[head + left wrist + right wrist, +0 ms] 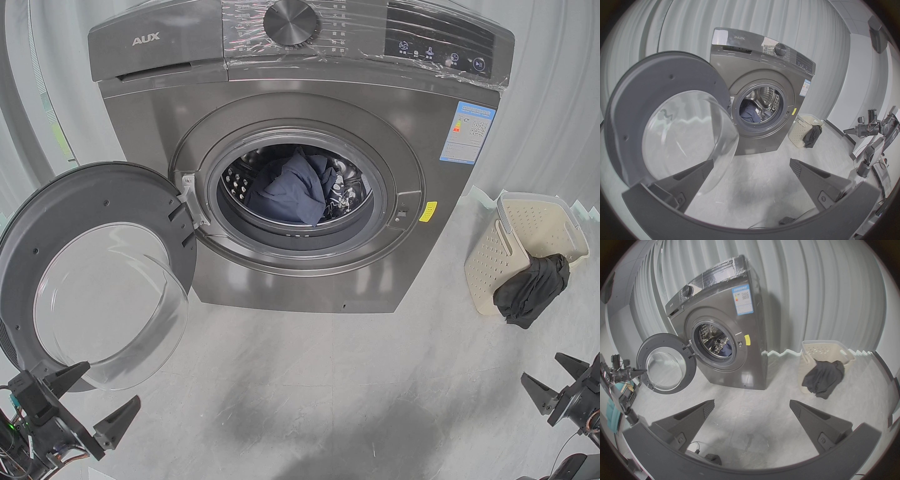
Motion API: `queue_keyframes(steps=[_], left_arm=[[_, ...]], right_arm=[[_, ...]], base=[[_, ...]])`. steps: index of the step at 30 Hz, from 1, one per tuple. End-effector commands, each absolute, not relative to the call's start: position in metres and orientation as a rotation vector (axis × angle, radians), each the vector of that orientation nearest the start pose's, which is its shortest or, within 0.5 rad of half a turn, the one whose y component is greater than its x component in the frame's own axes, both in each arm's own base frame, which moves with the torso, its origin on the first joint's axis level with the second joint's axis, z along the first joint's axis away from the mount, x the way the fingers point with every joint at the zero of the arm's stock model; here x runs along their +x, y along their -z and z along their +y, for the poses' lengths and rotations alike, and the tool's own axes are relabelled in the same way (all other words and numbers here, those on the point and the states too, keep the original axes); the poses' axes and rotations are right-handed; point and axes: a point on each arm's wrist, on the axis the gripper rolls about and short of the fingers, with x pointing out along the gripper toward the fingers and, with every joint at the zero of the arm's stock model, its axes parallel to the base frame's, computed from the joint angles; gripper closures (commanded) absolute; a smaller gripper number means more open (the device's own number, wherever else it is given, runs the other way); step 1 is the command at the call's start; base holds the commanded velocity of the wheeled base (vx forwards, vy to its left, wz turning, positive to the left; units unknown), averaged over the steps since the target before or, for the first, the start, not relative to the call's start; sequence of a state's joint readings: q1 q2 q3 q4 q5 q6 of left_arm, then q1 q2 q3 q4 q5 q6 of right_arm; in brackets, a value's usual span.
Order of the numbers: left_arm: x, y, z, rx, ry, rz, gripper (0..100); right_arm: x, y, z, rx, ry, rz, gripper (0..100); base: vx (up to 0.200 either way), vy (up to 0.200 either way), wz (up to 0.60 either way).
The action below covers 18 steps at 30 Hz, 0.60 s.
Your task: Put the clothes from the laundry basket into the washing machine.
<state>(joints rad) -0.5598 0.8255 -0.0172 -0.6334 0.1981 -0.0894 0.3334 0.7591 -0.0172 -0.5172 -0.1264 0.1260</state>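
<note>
The grey washing machine (300,125) stands ahead with its round door (94,269) swung wide to the left. A dark blue garment (290,187) lies inside the drum (294,184), also seen as the blue garment (749,112). Right of the machine sits a cream laundry basket (537,231) with a black garment (531,289) draped over its front rim; the basket (823,351) and black garment (823,377) show too. My left gripper (100,394) is open low at the left, near the door's lower edge. My right gripper (556,375) is open low at the right, short of the basket.
The pale grey floor (325,387) stretches between both grippers and the machine. A ribbed white curtain (818,287) runs behind the machine and basket. The open door sticks out over the floor on the left side.
</note>
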Motion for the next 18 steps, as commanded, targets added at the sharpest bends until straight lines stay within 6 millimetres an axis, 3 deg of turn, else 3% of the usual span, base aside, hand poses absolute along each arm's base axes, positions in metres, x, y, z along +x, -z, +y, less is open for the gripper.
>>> queue_keyframes(steps=[1, 4, 11, 18], left_arm=[[0.018, -0.113, -0.005, -0.091, 0.301, 0.088, 0], [0.010, -0.106, -0.001, -0.091, 0.276, 0.085, 0], [-0.015, -0.087, 0.004, -0.104, 0.201, 0.007, 0], [-0.016, -0.084, 0.002, -0.068, 0.111, 0.022, 0]], right_arm=[[0.023, -0.116, 0.001, 0.086, -0.053, 0.077, 0], [0.015, -0.112, 0.000, 0.088, -0.047, 0.056, 0], [-0.022, -0.081, 0.000, 0.058, -0.051, -0.002, 0], [-0.023, -0.077, -0.001, 0.031, 0.035, -0.007, 0]], base=[[0.000, 0.000, 0.00], [0.000, -0.133, 0.00], [0.000, -0.200, 0.00], [0.000, -0.200, 0.00]])
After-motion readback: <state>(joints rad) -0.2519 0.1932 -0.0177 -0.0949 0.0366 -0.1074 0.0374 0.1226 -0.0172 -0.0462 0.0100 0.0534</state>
